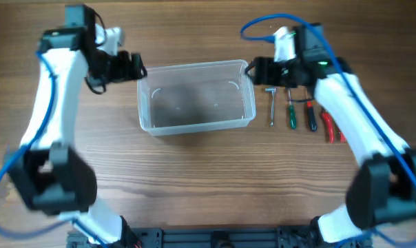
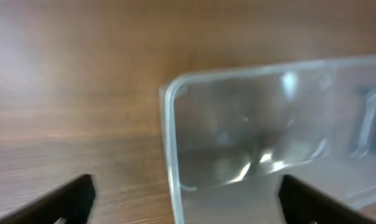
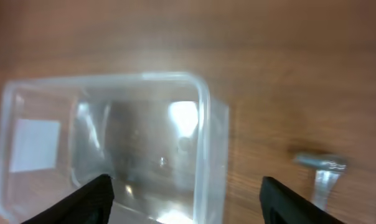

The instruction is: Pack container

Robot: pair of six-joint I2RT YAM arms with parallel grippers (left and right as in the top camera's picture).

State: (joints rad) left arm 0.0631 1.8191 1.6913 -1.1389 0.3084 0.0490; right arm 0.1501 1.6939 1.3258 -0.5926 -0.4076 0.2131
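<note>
Container empty, frame centre | left gripper, right gripper flank it, fingers spread wide, holding nothing | tools lined up at right for packing

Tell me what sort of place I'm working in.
Probably a lab or workshop bench: a wood-grain table, an empty clear container in the middle, and small hand tools laid in a row beside it.

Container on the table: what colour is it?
The container is clear, colourless plastic, best seen in the overhead view.
</note>
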